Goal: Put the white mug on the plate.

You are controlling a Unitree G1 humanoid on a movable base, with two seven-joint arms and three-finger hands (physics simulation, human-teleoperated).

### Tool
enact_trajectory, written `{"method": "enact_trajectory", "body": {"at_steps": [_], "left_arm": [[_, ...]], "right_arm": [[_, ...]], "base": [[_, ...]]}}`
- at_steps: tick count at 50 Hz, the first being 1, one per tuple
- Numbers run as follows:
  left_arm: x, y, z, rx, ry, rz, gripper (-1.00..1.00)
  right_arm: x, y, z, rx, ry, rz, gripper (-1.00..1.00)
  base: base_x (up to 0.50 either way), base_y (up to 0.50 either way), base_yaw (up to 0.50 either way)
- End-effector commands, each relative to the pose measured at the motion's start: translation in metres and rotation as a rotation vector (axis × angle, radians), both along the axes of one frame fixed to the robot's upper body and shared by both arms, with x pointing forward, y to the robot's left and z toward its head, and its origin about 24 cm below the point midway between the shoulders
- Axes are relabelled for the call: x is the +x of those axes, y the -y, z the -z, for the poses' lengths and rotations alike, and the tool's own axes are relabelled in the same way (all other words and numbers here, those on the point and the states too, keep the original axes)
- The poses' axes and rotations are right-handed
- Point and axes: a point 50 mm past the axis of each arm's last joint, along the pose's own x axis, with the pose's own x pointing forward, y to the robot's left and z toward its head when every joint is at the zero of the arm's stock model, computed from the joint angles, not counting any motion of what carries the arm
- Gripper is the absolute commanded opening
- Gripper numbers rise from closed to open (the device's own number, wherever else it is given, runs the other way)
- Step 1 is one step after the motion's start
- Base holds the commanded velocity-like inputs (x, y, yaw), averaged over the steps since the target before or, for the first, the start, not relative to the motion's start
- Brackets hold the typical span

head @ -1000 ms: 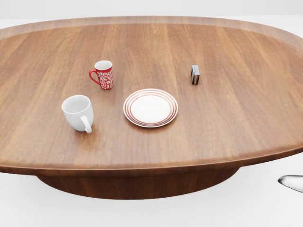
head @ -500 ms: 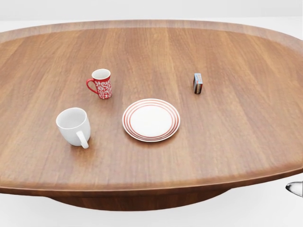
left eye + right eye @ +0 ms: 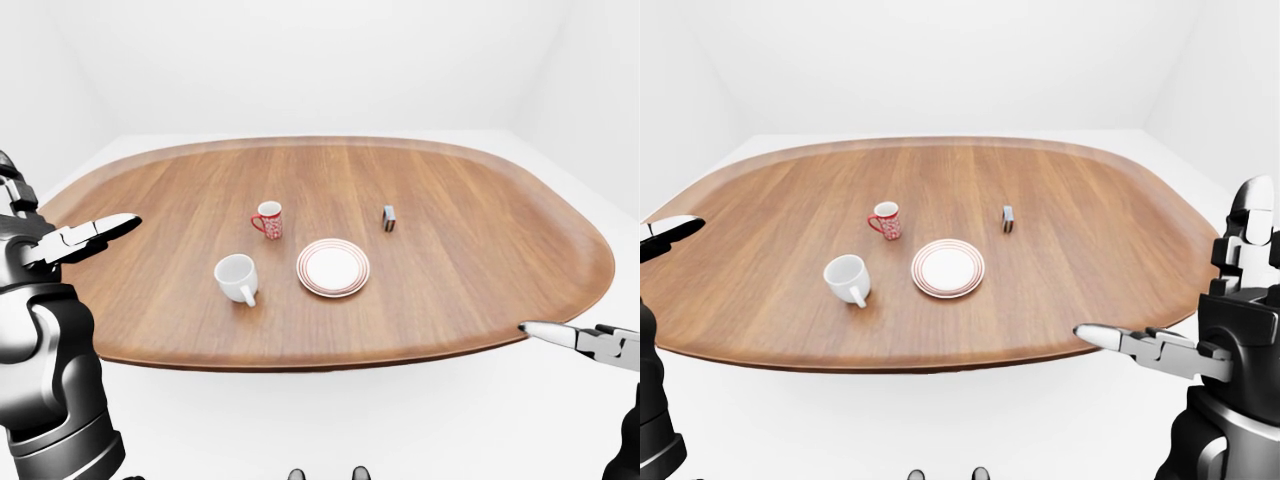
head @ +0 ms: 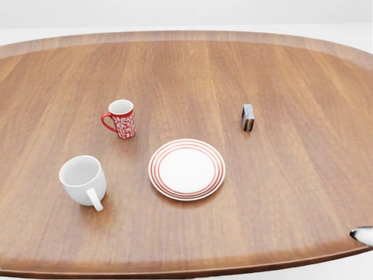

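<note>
The left hand (image 3: pixel 88 236) hovers with fingers extended at the left-eye view's left edge, the right hand (image 3: pixel 1140 348) likewise outstretched at lower right. On the oval wooden table (image 3: pixel 470 250), in a bare white room, the white mug (image 4: pixel 83 180) stands left of the red-ringed plate (image 4: pixel 186 169), apart.

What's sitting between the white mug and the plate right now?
Nothing: in the head view only bare wood of the table separates the white mug from the plate. The red patterned mug stands above that stretch.
</note>
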Motion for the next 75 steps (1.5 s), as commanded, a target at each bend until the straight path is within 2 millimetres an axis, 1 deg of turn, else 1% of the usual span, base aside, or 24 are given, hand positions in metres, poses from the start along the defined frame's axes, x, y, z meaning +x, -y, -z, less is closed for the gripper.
{"method": "enact_trajectory", "body": {"at_steps": [1, 2, 4, 8, 9, 11, 13, 15, 17, 19, 27, 28, 42, 48, 49, 50, 52, 56, 64, 65, 66, 67, 70, 75], "left_arm": [[0.0, 0.0, 0.001, 0.0, -0.005, 0.0, 1.0], [0.0, 0.0, 0.0, 0.0, -0.001, 0.0, 1.0], [0.001, 0.0, 0.001, 0.004, -0.008, -0.001, 1.0], [0.0, 0.0, 0.0, 0.003, -0.001, -0.003, 1.0], [-0.001, 0.0, 0.0, 0.004, 0.001, -0.002, 1.0], [-0.001, 0.0, -0.001, 0.005, 0.003, -0.001, 1.0], [-0.001, 0.0, -0.001, 0.006, 0.005, -0.002, 1.0], [-0.002, 0.001, -0.002, 0.008, 0.008, -0.001, 1.0], [-0.002, 0.001, -0.002, 0.008, 0.008, -0.001, 1.0], [-0.002, 0.001, -0.001, 0.007, 0.007, -0.001, 1.0], [-0.002, 0.0, -0.001, 0.007, 0.007, -0.002, 1.0], [-0.001, 0.0, -0.001, 0.007, 0.005, -0.001, 1.0], [0.0, 0.0, 0.0, 0.004, -0.002, -0.001, 1.0], [0.001, 0.0, 0.002, 0.003, -0.009, -0.001, 1.0], [0.001, 0.0, 0.002, 0.002, -0.01, -0.001, 1.0], [0.001, 0.0, 0.002, 0.002, -0.011, -0.001, 1.0], [0.002, 0.0, 0.003, 0.002, -0.014, -0.001, 1.0], [0.002, 0.0, 0.003, 0.001, -0.015, -0.001, 1.0], [0.001, 0.0, 0.001, 0.001, -0.007, -0.002, 1.0], [0.001, 0.0, 0.002, 0.002, -0.01, -0.002, 1.0], [0.001, 0.0, 0.002, 0.002, -0.01, -0.001, 1.0], [0.001, 0.0, 0.002, 0.002, -0.009, -0.001, 1.0], [0.001, 0.0, 0.002, 0.002, -0.008, -0.002, 1.0], [0.001, 0.0, 0.002, 0.002, -0.008, -0.001, 1.0]], "right_arm": [[-0.001, 0.0, 0.001, 0.004, -0.006, 0.0, 1.0], [-0.003, -0.001, -0.004, -0.007, 0.019, -0.001, 1.0], [-0.002, 0.0, 0.001, 0.002, -0.004, 0.001, 1.0], [-0.004, 0.001, 0.001, 0.004, -0.001, 0.005, 1.0], [-0.007, -0.001, -0.009, -0.018, 0.049, 0.003, 1.0], [-0.008, -0.001, -0.012, -0.024, 0.066, 0.002, 1.0], [-0.004, 0.002, 0.0, 0.003, 0.001, 0.007, 1.0], [-0.006, 0.001, -0.008, -0.014, 0.044, 0.007, 1.0], [-0.004, 0.002, 0.0, 0.004, 0.001, 0.008, 1.0], [-0.005, 0.001, -0.007, -0.011, 0.038, 0.006, 1.0], [-0.005, 0.003, -0.004, -0.005, 0.022, 0.012, 1.0], [-0.007, 0.002, -0.007, -0.012, 0.038, 0.011, 1.0], [-0.007, 0.001, -0.007, -0.014, 0.041, 0.009, 1.0], [-0.006, 0.001, -0.006, -0.013, 0.033, 0.009, 1.0], [-0.003, 0.003, 0.004, 0.01, -0.02, 0.011, 1.0], [-0.002, 0.003, 0.005, 0.013, -0.026, 0.01, 1.0], [-0.002, 0.003, 0.005, 0.013, -0.027, 0.011, 1.0], [-0.005, 0.001, -0.005, -0.011, 0.028, 0.01, 1.0], [-0.007, 0.004, -0.003, -0.004, 0.019, 0.032, 1.0], [-0.004, 0.005, 0.005, 0.014, -0.022, 0.034, 1.0], [-0.003, 0.005, 0.006, 0.015, -0.03, 0.032, 1.0], [-0.004, 0.004, 0.001, 0.0, -0.007, 0.03, 1.0], [-0.001, 0.005, 0.006, 0.004, -0.04, 0.029, 1.0], [-0.001, 0.002, 0.002, -0.017, -0.025, 0.025, 1.0]], "base": [[0.25, 0.0, 0.0], [0.26, 0.0, 0.0], [0.25, 0.0, 0.0], [0.25, 0.0, 0.0], [0.25, 0.0, 0.0], [0.25, 0.0, 0.0], [0.25, 0.0, 0.0], [0.25, 0.0, 0.0], [0.25, 0.0, 0.0], [0.25, 0.0, 0.0], [0.25, 0.0, 0.0], [0.25, 0.0, 0.0], [0.25, 0.0, 0.0], [0.25, 0.0, 0.0], [0.25, 0.0, 0.0], [0.25, 0.0, 0.0], [0.25, 0.0, 0.0], [0.25, 0.0, 0.0], [0.15, 0.0, 0.0], [0.0, 0.0, 0.0], [0.0, 0.0, 0.0], [0.0, 0.0, 0.0], [0.0, 0.0, 0.0], [0.0, 0.12, 0.0]]}}
